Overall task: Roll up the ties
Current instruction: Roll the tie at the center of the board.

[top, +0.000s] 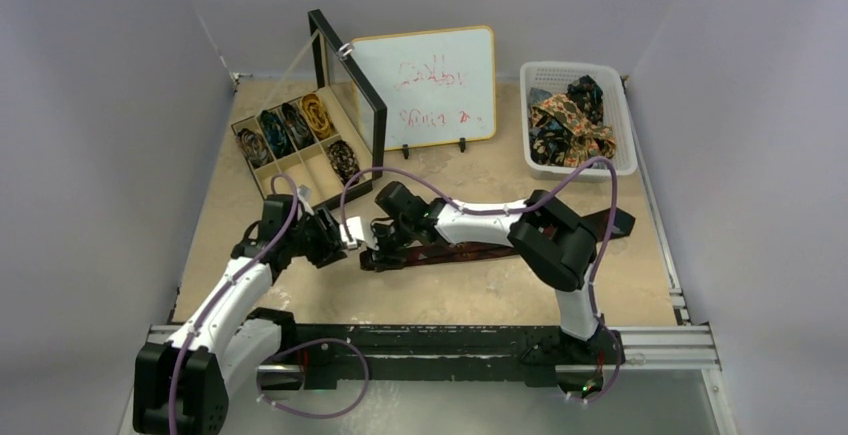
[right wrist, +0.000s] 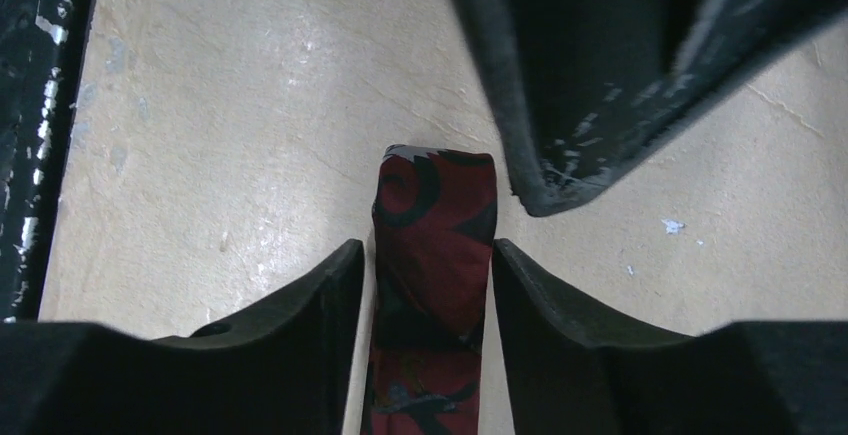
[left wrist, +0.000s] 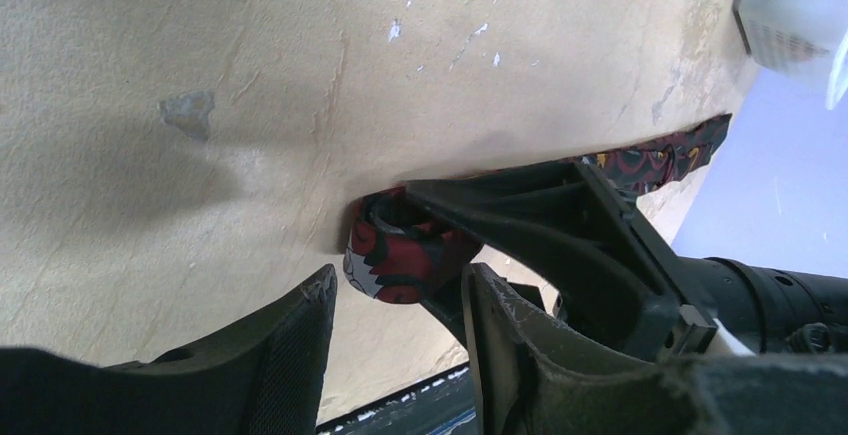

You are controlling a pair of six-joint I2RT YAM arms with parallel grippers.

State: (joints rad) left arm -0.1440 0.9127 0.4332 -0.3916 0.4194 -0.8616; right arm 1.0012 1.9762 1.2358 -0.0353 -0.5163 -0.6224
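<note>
Right now my right gripper [right wrist: 425, 250] sits low over the table [top: 450, 300], its jaws partly apart and straddling the maroon tie [top: 455, 253] across its width. The strip runs up between my two fingers [right wrist: 290, 345]. In my right wrist view it lies close against the finger on the right, with a thin gap at the other, so I am not clamping it.

The tie lies flat across the middle of the table, running from under my right arm out to the right, with its tip near the right edge. Its left end is turned up into a small coil [left wrist: 395, 255], which rests on the surface just beyond the tips of my left gripper [left wrist: 400, 277]. That gripper is partly open too and has hold of nothing. One finger of my right gripper reaches the coil, but I cannot tell whether it touches. The two grippers meet nose to nose, left of centre.

At the far left stands an open compartment box [top: 298, 177] with rolled ties [top: 300, 125] in it and a whiteboard [top: 425, 85] beside it. At the far right is a white basket [top: 625, 125] of loose ties [top: 568, 120].
</note>
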